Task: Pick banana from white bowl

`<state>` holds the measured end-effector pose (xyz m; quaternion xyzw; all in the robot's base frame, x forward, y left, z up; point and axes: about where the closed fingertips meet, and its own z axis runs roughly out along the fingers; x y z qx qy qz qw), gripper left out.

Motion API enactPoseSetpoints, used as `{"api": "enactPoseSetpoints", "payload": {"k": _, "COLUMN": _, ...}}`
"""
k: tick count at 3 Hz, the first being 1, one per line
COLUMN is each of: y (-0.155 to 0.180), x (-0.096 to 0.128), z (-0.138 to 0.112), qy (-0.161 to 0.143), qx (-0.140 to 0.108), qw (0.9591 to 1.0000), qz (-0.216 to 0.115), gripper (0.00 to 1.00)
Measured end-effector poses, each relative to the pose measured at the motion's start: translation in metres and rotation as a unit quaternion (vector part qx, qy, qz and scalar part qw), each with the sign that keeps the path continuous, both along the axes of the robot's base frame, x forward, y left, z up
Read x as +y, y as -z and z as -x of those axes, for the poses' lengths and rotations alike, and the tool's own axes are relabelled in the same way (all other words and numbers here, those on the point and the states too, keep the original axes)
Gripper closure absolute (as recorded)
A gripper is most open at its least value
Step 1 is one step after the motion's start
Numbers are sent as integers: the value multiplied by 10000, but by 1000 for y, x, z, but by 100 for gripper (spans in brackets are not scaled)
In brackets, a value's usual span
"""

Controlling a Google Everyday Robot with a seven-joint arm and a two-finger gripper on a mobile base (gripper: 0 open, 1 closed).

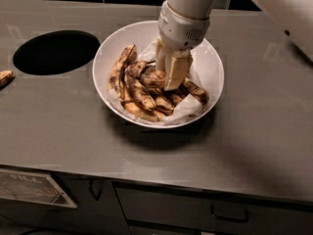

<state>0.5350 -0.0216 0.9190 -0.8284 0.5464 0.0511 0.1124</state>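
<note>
The white bowl (pixel 103 58) sits in the middle of the grey counter. It is lined with white paper (pixel 190 109) and holds several brown-spotted bananas (pixel 137 89) in a pile. My gripper (pixel 170 77) reaches down from above into the bowl. Its tips are on the top of the banana pile, right of the middle. The white arm rises out of the top of the view and hides the bowl's far rim behind it.
A round black hole (pixel 56 51) is cut in the counter left of the bowl. A banana end (pixel 5 77) lies at the far left edge. Dark tiles run along the back. Drawers with a handle (pixel 230 214) are below the counter's front edge.
</note>
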Motion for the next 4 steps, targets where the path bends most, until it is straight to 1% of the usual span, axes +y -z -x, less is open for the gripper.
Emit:
{"api": "enactPoseSetpoints", "payload": {"k": 1, "y": -22, "x": 7, "z": 9, "qy": 19, "qx": -367, "qw": 9993, "qz": 24, "gripper": 100}}
{"api": "enactPoseSetpoints", "payload": {"k": 2, "y": -42, "x": 14, "z": 21, "qy": -17, "qx": -659, "qw": 9978, "qz": 35, "gripper": 100}}
{"api": "enactPoseSetpoints", "payload": {"k": 3, "y": -57, "x": 16, "z": 32, "qy": -41, "qx": -888, "qw": 9960, "qz": -10, "gripper": 100}}
{"api": "enactPoseSetpoints", "payload": {"k": 4, "y": -58, "x": 16, "z": 33, "qy": -40, "qx": -898, "qw": 9959, "qz": -14, "gripper": 100}}
